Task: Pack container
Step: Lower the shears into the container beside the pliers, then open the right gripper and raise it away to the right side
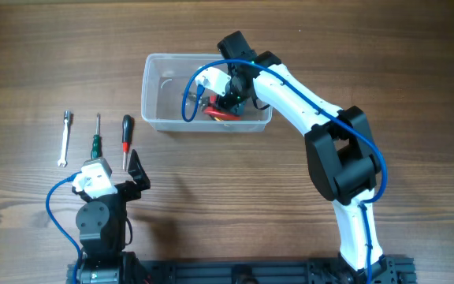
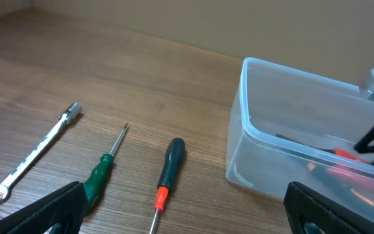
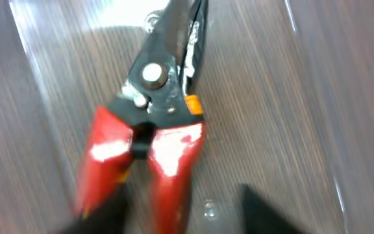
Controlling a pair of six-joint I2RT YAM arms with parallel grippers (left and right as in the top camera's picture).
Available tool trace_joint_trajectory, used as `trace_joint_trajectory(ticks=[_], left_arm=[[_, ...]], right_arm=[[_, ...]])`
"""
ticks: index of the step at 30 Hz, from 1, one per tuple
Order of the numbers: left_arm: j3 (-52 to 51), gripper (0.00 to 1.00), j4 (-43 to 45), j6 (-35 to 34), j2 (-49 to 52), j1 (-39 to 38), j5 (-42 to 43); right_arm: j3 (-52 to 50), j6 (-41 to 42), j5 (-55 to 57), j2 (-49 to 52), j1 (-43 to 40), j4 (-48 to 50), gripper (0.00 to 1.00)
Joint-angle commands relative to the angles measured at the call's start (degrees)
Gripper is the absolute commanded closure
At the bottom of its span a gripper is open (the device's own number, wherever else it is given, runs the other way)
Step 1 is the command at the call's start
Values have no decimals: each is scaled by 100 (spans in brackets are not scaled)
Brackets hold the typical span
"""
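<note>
The tub [image 1: 145, 87] lies ahead-right of the spread left gripper [image 2: 187, 224], the black screwdriver [image 1: 126, 136] lying lengthwise just ahead; the right gripper [image 3: 180, 218], fingers apart, straddles snips [image 3: 158, 123] inside it.

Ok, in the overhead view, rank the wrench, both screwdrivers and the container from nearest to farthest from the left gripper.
From the left gripper:
1. black-handled screwdriver, just ahead, slightly right.
2. green-handled screwdriver, ahead, slightly left.
3. wrench, farther left, and container, ahead to the right: its near corner and the wrench are too close to call.
</note>
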Motion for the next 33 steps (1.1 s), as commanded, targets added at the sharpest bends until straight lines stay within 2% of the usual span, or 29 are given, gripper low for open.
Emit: trace_joint_trajectory(ticks=[1,10,19,22,27,29,33], left_arm=[[-4,0,-7,-46,-31,-22,-50],[-4,0,-7,-46,-31,-22,-50],[-4,0,-7,-46,-31,-22,-50],[-4,0,-7,-46,-31,-22,-50],[-4,0,-7,-46,-31,-22,-50],[-4,0,-7,-46,-31,-22,-50],[-4,0,-7,-46,-31,-22,-48]], right_arm=[[-39,61,28,24,-13,-2,0],[201,531,26,-26,-13,39,0],[1303,684,33,-669,-13,17,0],[1694,979,466,-1038,-52,55,0],[2055,2098,2328,-1690,-448,33,0],[2055,3115,3401,-2085,-1021,-348,0],[2055,4122,3799,-2343,-1891,-1014,0]])
